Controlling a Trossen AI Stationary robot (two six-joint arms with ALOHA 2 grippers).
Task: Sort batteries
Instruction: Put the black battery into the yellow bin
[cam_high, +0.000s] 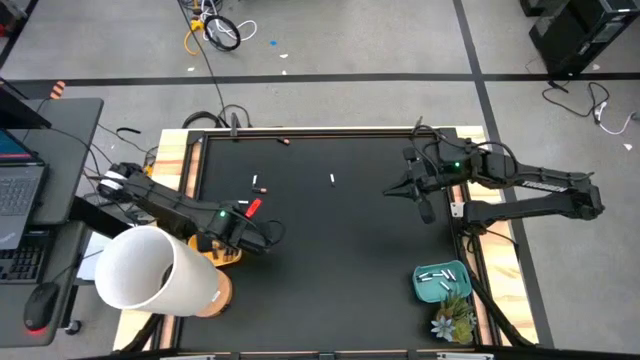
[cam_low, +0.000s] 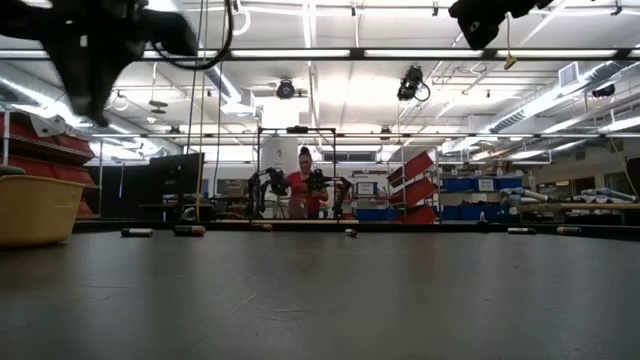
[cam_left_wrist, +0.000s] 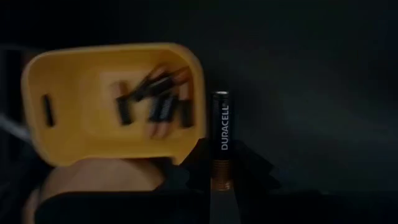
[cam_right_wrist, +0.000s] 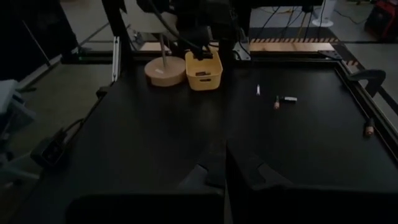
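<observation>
Gripped between the fingers of the left gripper (cam_left_wrist: 221, 180) stood a dark battery (cam_left_wrist: 221, 127), copper end down, held upright just beside the yellow bin (cam_left_wrist: 68, 124), which already contained several dark batteries. To finish this step well, the battery likely needed to be carried over the bin's near rim and released low, so that it would not bounce out. Farther out, several batteries lay loose on the black table (cam_high: 330, 240), including some near the left arm (cam_high: 256, 182), one mid-table (cam_high: 333, 179) and one at the far edge (cam_high: 284, 142). A white lamp shade (cam_high: 150, 270) overhung that corner, crowding the approach. Opposite, the right gripper (cam_high: 392, 192) waited with fingers closed and empty, beyond it a teal tray (cam_high: 441, 282) of white batteries.
</observation>
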